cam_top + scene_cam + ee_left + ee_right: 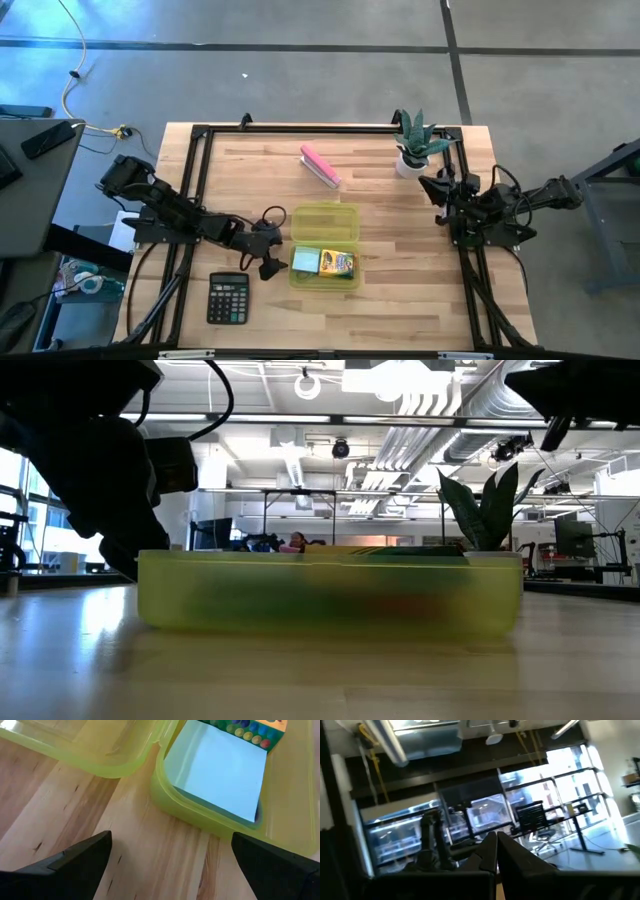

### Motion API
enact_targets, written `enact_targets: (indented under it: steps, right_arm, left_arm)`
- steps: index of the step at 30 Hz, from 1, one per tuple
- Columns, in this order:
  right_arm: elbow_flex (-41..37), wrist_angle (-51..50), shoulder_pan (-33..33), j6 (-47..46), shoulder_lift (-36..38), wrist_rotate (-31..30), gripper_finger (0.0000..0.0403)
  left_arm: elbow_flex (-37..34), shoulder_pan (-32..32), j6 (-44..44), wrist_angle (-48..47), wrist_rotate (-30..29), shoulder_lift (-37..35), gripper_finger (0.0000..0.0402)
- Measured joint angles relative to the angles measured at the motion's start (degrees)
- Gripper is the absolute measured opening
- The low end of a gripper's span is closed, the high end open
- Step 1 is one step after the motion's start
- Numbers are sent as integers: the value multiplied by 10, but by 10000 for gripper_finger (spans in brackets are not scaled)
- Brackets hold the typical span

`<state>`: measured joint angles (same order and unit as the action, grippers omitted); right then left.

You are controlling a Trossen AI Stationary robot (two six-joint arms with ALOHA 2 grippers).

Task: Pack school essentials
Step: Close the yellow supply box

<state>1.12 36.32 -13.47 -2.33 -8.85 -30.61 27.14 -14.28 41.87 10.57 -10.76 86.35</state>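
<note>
The desk [400, 230] is light wood with a black frame around it. A yellow-green box [325, 246] sits near the middle of the desk, with its lid [325, 221] lying open on the far side. Inside the box, at the near end, a light-blue pad [305, 261] lies on the left. A crayon box [338, 263] lies just beside it on the right, touching it.

The left arm reaches in from the left side. Its left claw [268, 262] is spread wide open and holds nothing. It sits just left of the box, near the corner with the pad. In the left wrist view, the two dark fingers [75, 862] stand wide apart over bare wood, with the pad just ahead.

The right arm is moving at the right side of the desk. Its right claw [437, 187] is shut tight and holds nothing.

A plant [418, 145] in a white pot stands at the far right. A black calculator [228, 298] lies near the left front. A pink block [320, 167] lies just behind the box's open lid, toward the back.
</note>
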Motion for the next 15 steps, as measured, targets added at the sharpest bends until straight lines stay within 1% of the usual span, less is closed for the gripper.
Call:
enact_targets:
  steps: [4,8,11,15]
  right_arm:
    - [27,4,0,-2,-50,24,0]
    - [60,-6,0,-6,-130,27,0]
    - [85,-33,0,-20,-196,14,0]
    - [123,-99,0,-31,-270,-21,3]
  left_arm:
    - [0,0,0,0,-1,0,400]
    - [0,0,0,0,-2,0,400]
    - [0,0,0,0,3,0,400]
    - [0,0,0,1,11,0,400]
